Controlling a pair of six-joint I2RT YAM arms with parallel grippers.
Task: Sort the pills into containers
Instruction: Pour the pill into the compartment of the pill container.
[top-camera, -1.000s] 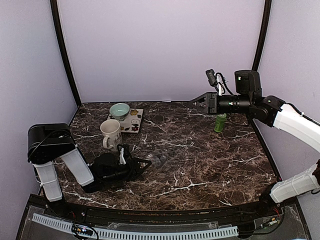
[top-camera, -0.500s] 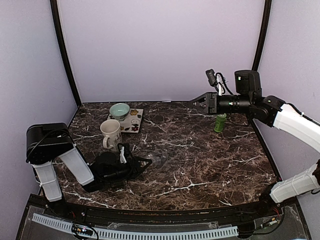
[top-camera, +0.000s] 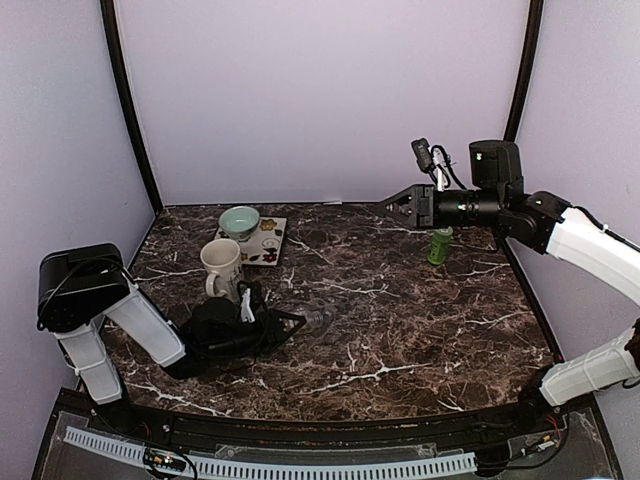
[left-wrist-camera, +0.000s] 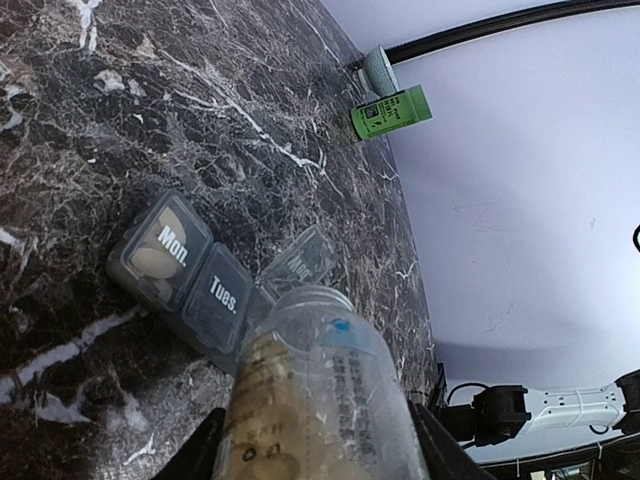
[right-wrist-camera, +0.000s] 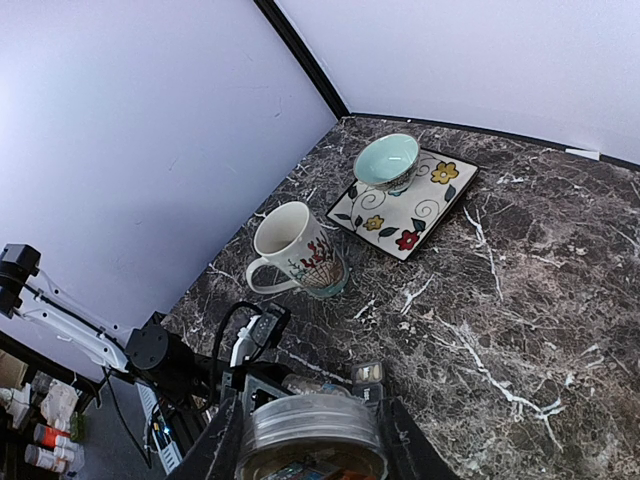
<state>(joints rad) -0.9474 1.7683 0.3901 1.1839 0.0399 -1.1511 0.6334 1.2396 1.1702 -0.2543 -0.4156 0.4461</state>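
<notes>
The left gripper clamps the light, probably slick pill bottle round its body, far end tipped toward the pill organizer at lower left, whose Mon. cell holds tiny tan pills likely to bounce; the right gripper grips a round clear-rimmed lid or jar.

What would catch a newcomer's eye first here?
The left gripper holds a clear pill bottle tilted toward the grey pill organizer left of centre, its third lid open. The right gripper hangs high at back right, gripping a clear round piece near the green bottle.
</notes>
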